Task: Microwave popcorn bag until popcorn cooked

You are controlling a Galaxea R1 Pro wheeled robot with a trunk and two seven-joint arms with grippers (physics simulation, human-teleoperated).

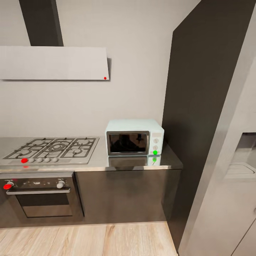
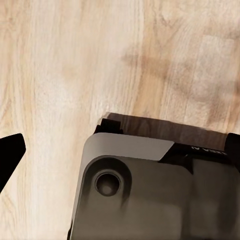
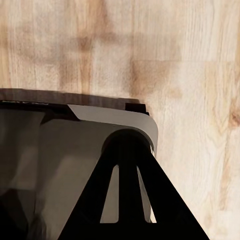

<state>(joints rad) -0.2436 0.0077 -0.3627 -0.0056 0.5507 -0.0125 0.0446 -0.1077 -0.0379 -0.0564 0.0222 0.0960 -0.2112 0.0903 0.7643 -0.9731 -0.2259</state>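
Nearest me is the light wood floor [image 1: 89,240], with my arms hanging over it. I cannot tell the state of either set of fingers. The microwave [image 1: 134,137] sits door-closed on the worktop [image 1: 170,160], beside the gas hob [image 1: 53,148]. No popcorn bag in sight. I'd expect it to be light and crushable, best pinched gently at its rim.

- A home kitchen, seen from the head view
- Gas hob [image 1: 53,148] set into the grey steel countertop [image 1: 135,163] at left, with an oven [image 1: 41,193] below it
- Flat white hood [image 1: 53,63] on the pale wall, upper left
- Mint-blue microwave [image 1: 134,137] at centre
- Dark glossy cabinets [image 1: 121,195] and light wood floor [image 1: 89,240] along the bottom
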